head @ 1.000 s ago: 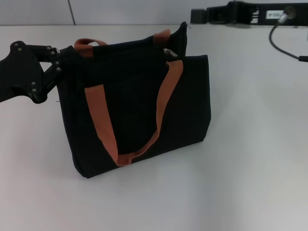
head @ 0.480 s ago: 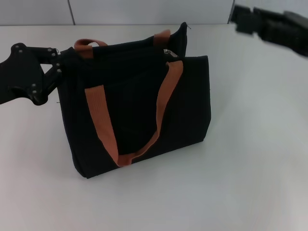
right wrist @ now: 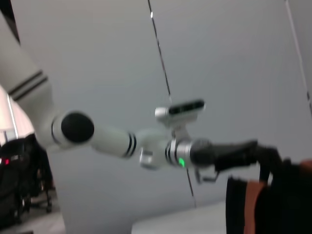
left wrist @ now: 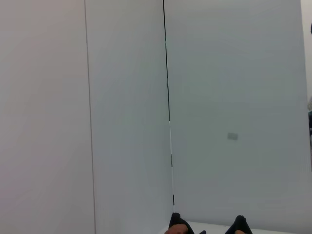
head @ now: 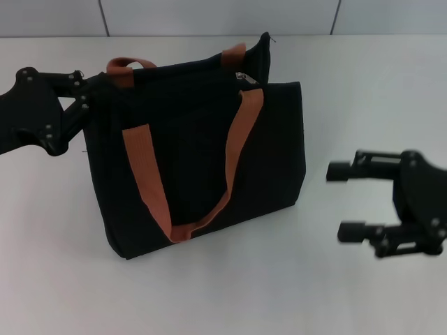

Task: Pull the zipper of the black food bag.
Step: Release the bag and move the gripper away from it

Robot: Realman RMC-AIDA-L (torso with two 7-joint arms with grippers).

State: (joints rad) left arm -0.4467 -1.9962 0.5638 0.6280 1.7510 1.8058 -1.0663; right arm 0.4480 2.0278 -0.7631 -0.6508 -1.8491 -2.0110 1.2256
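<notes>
On the white table [head: 363, 91] below grey wall panels [left wrist: 234, 97], the right tool [head: 340, 201] hangs spread apart.

Wall: we are looking at pale grey panels [left wrist: 234, 97] filling nearly the whole left wrist view.
Seams: a dark seam [left wrist: 168, 97] is running down between two panels; a fainter seam [left wrist: 88, 117] is lying apart from it.
Mark: a small grey patch [left wrist: 232, 136] is sitting on one panel.
Frame edge: two dark rounded tips [left wrist: 179, 223] are poking in; we cannot tell what they are.
</notes>
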